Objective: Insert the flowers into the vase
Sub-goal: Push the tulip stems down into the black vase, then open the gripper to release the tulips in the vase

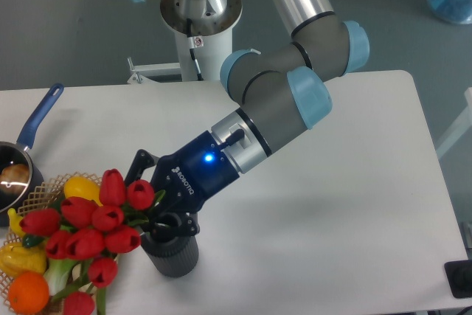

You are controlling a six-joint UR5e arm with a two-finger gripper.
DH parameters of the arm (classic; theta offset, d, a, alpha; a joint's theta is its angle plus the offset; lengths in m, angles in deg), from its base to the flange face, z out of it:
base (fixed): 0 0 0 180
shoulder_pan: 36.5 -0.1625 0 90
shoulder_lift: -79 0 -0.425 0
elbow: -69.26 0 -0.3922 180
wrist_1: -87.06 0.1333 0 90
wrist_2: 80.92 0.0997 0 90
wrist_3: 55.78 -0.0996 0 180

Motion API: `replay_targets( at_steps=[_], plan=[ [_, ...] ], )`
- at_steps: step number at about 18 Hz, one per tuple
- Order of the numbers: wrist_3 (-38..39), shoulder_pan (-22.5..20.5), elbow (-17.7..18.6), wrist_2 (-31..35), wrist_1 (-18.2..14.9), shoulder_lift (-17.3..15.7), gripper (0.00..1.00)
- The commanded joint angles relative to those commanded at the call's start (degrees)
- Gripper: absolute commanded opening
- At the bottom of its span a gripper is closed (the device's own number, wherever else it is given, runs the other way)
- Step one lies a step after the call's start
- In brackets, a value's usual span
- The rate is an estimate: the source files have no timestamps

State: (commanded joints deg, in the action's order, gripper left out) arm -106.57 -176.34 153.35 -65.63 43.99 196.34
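The flowers [92,226], red tulips with green leaves, lean out to the left over the basket. Their stems run right into my gripper [158,201], which is shut on them. The vase [174,257], a dark grey ribbed cylinder, stands upright on the white table directly under the gripper. One black finger [179,224] lies across its mouth. The stem ends are hidden behind leaves and fingers, so I cannot tell whether they are inside the mouth.
A wicker basket [35,195] with yellow and orange vegetables sits at the left front, under the blooms. A blue-handled saucepan [38,119] is at the left edge. The robot base [199,5] stands behind the table. A black object [460,279] is at the right front corner.
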Motion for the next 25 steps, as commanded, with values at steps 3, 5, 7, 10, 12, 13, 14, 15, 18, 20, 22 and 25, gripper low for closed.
replay_targets(
  at_steps=[3,5,7,10,12,13,14,15,18,20,22,25],
  plan=[
    [-2.82,-0.7,3.26,0.0,0.0,-0.62,0.08],
    [-3.88,-0.7,3.97,0.09,0.0,-0.79,0.08],
    [-4.15,-0.7,4.15,0.17,0.0,-0.71,0.08],
    [-4.84,-0.79,4.76,0.79,0.0,-0.44,0.1],
    [-7.65,-0.97,5.81,0.88,0.0,-0.27,0.11],
    [-9.05,-1.05,6.42,0.88,0.0,-0.18,0.12],
    [-10.02,-1.49,7.04,0.88,0.0,-0.09,0.12],
    [-10.9,-1.58,7.92,0.88,-0.09,-0.09,0.12],
    [-13.19,-1.67,9.5,1.93,-0.09,0.17,0.15],
    [-13.64,-1.67,10.29,3.6,-0.09,0.35,0.16],
    [-14.51,-1.67,11.17,4.65,-0.09,0.35,0.18],
    [-15.13,-2.11,12.84,5.01,-0.09,0.0,0.32]
  ],
)
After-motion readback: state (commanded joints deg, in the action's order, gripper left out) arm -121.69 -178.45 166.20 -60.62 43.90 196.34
